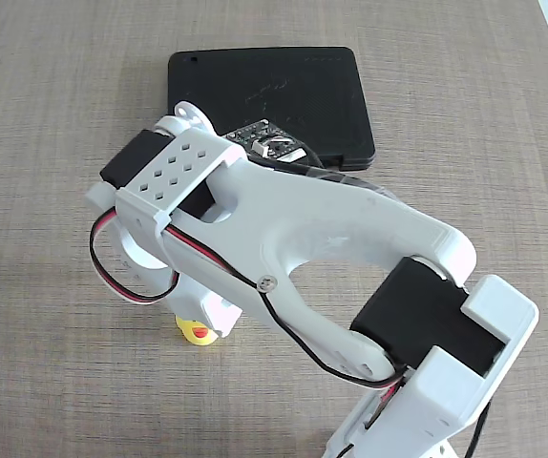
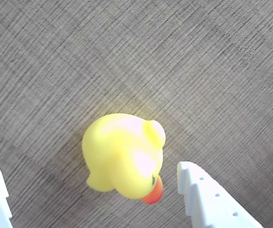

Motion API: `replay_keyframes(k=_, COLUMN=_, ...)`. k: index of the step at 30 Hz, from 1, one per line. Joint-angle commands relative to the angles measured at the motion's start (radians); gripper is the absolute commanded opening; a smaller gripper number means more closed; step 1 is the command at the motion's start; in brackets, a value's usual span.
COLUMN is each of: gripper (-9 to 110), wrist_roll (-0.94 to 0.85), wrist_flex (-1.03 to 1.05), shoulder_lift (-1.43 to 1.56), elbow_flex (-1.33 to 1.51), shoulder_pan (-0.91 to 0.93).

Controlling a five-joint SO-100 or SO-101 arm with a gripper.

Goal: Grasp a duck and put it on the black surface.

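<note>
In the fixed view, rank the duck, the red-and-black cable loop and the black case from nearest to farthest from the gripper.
1. The duck, right under the gripper, mostly hidden.
2. The cable loop, just left of it.
3. The black case, well beyond, toward the top.

Likely a hobbyist's or office workspace. The desk (image 1: 54,105) has a grey-brown woodgrain laminate top, seen in both views. On it stand a white 3D-printed arm (image 1: 331,239) with exposed red and black wiring (image 1: 112,277), and a black case (image 1: 264,95). Little beyond the desk shows.
</note>
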Motion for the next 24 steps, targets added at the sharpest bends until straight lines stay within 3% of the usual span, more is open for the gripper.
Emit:
replay_keyframes(k=1, gripper=37, wrist_roll=0.000, wrist_flex=-0.006, shoulder_lift=-0.040, elbow_flex=-0.028, shoulder_pan=-0.012)
replay_keyframes(k=11, gripper=36, wrist_roll=0.006, wrist_flex=-0.006, shoulder_lift=-0.048, elbow_flex=-0.028, shoulder_pan=0.000)
replay_keyframes(k=24, gripper=6, wrist_roll=0.003, wrist_flex=-0.006, shoulder_lift=-0.041, elbow_flex=-0.028, shoulder_pan=0.000)
